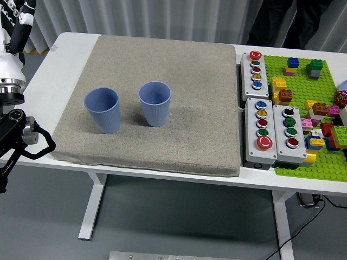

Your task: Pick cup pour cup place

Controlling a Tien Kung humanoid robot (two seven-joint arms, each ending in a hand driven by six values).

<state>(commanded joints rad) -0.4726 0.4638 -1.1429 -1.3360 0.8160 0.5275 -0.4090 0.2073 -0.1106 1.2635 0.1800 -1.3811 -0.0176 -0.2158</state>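
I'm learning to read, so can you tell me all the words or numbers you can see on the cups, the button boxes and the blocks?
No text can be read anywhere in this picture.
Two blue cups: plain, no print.
Grey mat: no writing.
Button boxes: only coloured buttons; any labels beside them are too small to read.
Toy bricks on the green baseplate: no letters or numbers visible.

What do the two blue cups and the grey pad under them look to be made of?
Left cup and right cup: likely plastic, possibly coated paper; matte blue walls with fine vertical ribbing and thin rims. Pad: seemingly foam or felt-like fabric; speckled grey-beige, coarse matte surface, thick soft-looking edge with rounded corners. It lies on the white table, which looks like smooth laminate.
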